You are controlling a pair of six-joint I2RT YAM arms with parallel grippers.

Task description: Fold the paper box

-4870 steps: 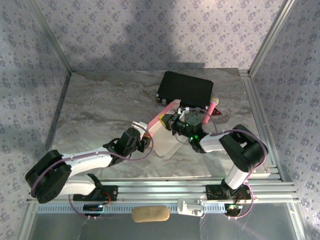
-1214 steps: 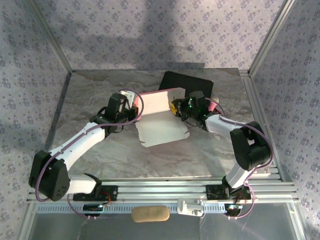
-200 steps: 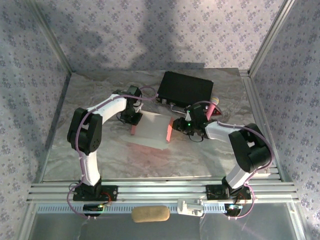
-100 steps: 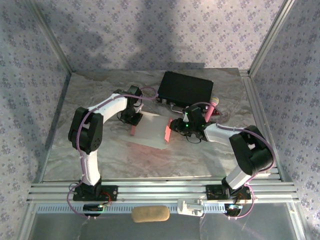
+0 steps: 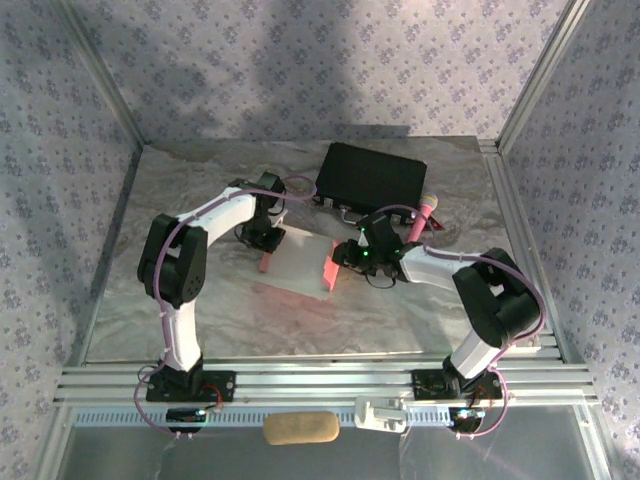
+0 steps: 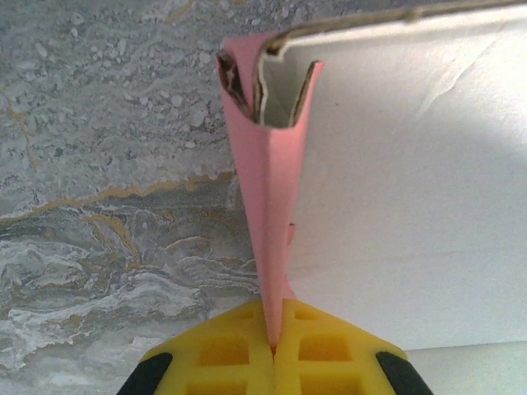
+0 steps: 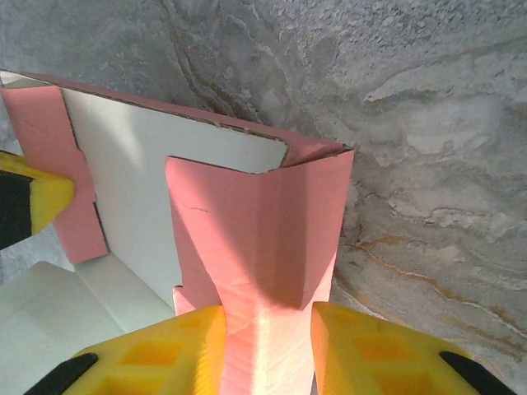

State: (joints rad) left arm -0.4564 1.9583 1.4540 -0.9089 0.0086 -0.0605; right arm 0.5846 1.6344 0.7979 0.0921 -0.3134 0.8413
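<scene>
Since a second ago the right pincer (image 7: 268,325) has pushed its pink side wall slightly toward the left pincer (image 6: 273,336), narrowing the salmon-pink, thin-card paper box (image 5: 298,262). It lies mid-worktop, just on the near side of the black hard case (image 5: 372,178). The left pincer is pinched tight on the doubled left wall. The right pincer stands part open around the folded right wall.

I judge the card light, springy at its creases and easily dented, so it is best held on doubled wall edges close to a fold, not on the pale floor panel.

From above, both wrists cover the fingertips, and the pale near flaps blur into the grey marbled worktop (image 5: 180,210). I cannot tell whether any tab sits in its slot.
</scene>
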